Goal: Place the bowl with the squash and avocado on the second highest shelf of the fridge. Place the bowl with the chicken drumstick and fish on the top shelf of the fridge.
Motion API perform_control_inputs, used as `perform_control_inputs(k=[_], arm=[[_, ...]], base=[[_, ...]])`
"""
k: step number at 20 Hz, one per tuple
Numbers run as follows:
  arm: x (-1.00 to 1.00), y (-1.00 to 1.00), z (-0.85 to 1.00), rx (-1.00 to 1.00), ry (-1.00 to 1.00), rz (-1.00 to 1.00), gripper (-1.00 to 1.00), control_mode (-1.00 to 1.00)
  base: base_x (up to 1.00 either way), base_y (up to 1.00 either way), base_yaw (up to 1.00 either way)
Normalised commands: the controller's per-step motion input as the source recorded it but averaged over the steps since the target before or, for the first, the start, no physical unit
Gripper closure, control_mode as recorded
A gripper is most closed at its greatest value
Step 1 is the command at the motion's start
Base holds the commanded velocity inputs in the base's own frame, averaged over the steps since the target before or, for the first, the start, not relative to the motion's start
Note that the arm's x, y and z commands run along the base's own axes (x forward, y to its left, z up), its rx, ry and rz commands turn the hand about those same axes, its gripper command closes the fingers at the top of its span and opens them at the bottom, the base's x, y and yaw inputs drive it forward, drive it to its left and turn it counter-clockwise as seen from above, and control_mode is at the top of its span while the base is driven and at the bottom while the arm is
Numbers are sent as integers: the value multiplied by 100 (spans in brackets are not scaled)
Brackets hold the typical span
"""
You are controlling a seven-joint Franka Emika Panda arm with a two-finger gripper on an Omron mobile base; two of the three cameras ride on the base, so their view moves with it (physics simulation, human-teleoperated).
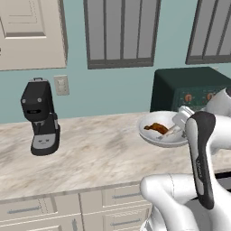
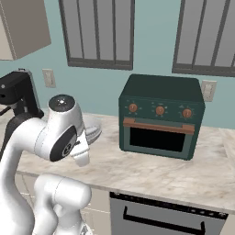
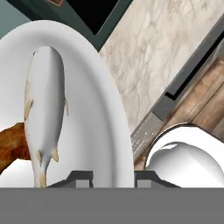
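Observation:
A shallow white bowl (image 1: 155, 135) sits at the counter's right, in front of the toaster oven. A reddish-brown chicken drumstick (image 1: 156, 127) lies in it. My gripper (image 1: 178, 125) comes in from the right and is shut on the bowl's near rim. In the hand view the rim runs between my two fingertips (image 3: 81, 176); the gripper (image 3: 113, 177) clamps the white bowl (image 3: 98, 109). The pale fish (image 3: 43, 109) lies lengthwise inside, with the drumstick (image 3: 11, 146) at the left edge. Whether the bowl rests on the counter or hangs just above it, I cannot tell. The bowl with the squash and avocado and the fridge are out of view.
A black coffee machine (image 1: 39, 118) stands at the counter's left. A dark green toaster oven (image 2: 160, 117) stands against the wall behind the bowl. Marble counter (image 1: 90, 153) stretches between them. Below the counter edge is a dark appliance front with a handle (image 2: 160, 218).

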Motion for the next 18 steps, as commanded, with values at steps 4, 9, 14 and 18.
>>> perform_control_inputs(k=[4,9,14,18], arm=[[-3,-5,0,4,-3,-1,100,-100],[-10,0,0,0,0,1,100,100],[0,0,0,0,0,0,100,100],[0,0,0,0,0,0,100,100]], base=[[0,0,0],[-51,0,8],[-100,0,37],[-97,0,73]])
